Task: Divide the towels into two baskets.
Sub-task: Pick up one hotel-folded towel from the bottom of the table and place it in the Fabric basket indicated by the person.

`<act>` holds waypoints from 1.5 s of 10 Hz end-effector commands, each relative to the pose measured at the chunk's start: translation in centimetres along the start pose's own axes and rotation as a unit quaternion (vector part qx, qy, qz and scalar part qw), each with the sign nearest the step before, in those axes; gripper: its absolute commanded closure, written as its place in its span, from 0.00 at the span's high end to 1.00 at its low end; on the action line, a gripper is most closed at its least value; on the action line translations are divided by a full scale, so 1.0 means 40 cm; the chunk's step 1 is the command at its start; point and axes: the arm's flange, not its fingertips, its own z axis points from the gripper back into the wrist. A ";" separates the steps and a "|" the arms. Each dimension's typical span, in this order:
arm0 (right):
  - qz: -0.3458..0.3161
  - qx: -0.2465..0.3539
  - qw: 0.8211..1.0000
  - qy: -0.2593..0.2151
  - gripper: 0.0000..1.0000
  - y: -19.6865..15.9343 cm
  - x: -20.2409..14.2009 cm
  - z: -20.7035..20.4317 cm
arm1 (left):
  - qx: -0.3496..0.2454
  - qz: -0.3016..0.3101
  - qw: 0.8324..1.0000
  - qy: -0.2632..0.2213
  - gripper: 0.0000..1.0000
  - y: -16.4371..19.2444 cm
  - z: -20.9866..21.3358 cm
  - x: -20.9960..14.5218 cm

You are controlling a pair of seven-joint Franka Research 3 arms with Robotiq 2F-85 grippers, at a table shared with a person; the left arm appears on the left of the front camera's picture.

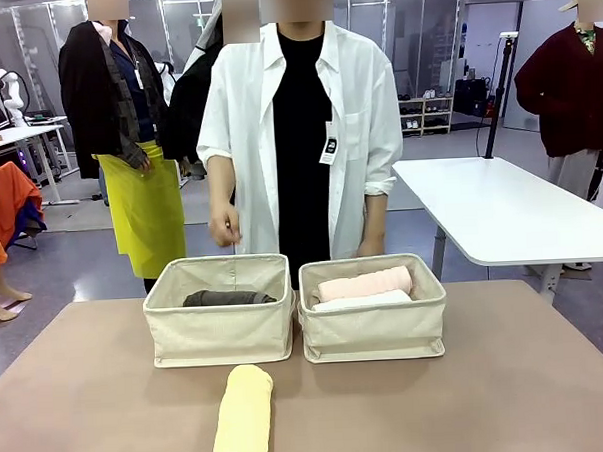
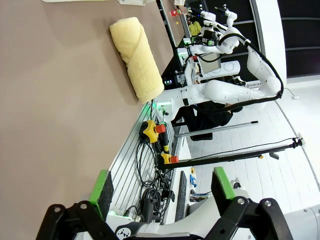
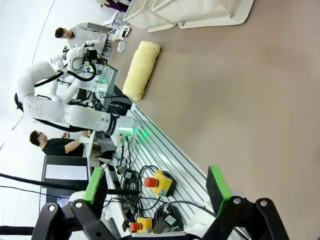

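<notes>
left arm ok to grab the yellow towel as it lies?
Probably yes. The yellow towel lies alone on bare table in front of the baskets, nothing over or against it. The left gripper is open and holds nothing, with clear tabletop between it and the roll.

4 rolled towels (image 1: 243, 421), 2 canvas baskets (image 1: 222, 333), 1 table (image 1: 508, 377), 3 people behind

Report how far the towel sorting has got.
Done: the grey towel lies in the left basket; the pink towel and white towel in the right basket. In hand: nothing; the left gripper and right gripper are open. Left: the yellow towel on the table.
</notes>
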 end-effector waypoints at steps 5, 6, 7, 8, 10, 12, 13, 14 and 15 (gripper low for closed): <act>0.011 0.001 1.000 -0.005 1.00 0.010 0.007 -0.005 | 0.005 0.005 1.000 0.002 1.00 -0.014 0.006 -0.004; 0.011 0.001 1.000 -0.005 1.00 0.010 0.007 -0.005 | 0.005 0.005 1.000 0.002 1.00 -0.014 0.006 -0.004; 0.011 0.001 1.000 -0.005 1.00 0.010 0.007 -0.005 | 0.000 0.000 1.000 0.000 1.00 0.000 0.000 0.000; 0.011 0.001 1.000 -0.005 1.00 0.010 0.007 -0.005 | 0.030 0.011 0.999 0.030 1.00 -0.058 -0.053 0.040; 0.011 0.001 1.000 -0.005 1.00 0.010 0.007 -0.005 | 0.074 0.027 0.995 0.059 1.00 -0.162 -0.149 0.081; 0.011 0.001 1.000 -0.005 1.00 0.010 0.007 -0.005 | 0.173 0.067 0.978 0.093 1.00 -0.257 -0.246 0.106; 0.011 0.001 1.000 -0.005 1.00 0.010 0.007 -0.005 | 0.211 0.077 0.970 0.091 1.00 -0.299 -0.296 0.118; 0.011 0.001 1.000 -0.005 1.00 0.010 0.007 -0.005 | 0.226 0.087 0.966 0.090 1.00 -0.334 -0.357 0.124; 0.011 0.001 1.000 -0.005 1.00 0.010 0.007 -0.005 | 0.245 0.095 0.961 0.087 1.00 -0.364 -0.412 0.131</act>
